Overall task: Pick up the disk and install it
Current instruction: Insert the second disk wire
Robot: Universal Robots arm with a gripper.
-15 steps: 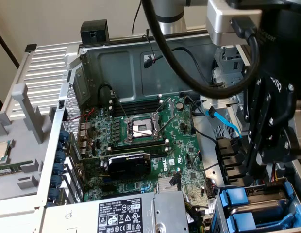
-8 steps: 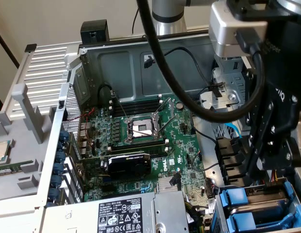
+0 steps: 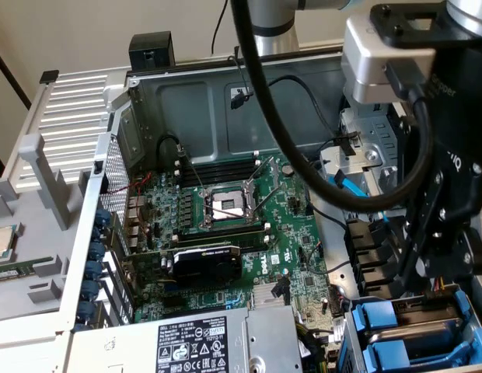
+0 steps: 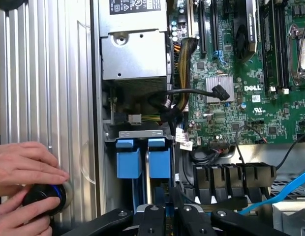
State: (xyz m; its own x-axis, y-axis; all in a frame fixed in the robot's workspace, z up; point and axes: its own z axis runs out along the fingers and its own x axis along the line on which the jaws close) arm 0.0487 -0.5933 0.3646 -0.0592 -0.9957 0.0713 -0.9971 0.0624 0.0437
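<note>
Two blue-framed drives lie side by side in the bay at the case's corner. The disk (image 4: 160, 160) (image 3: 381, 318) is the one nearer the motherboard. Its look-alike (image 4: 128, 158) (image 3: 392, 356) lies beside it, towards the case wall. My gripper (image 4: 171, 202) (image 3: 429, 289) hangs right over the bay, above the disk's near end. Its fingers (image 4: 153, 216) stand close together, shut. Their tips are hidden low in the bay, so I cannot tell whether they pinch the disk's frame.
A grey power supply (image 4: 135, 49) (image 3: 225, 342) borders the bay. The motherboard (image 3: 225, 210) fills the case floor. A blue cable (image 4: 285, 189) and black cables (image 4: 192, 93) run close by. A person's hands (image 4: 24, 167) grip a black knob (image 4: 42, 199) outside the case wall.
</note>
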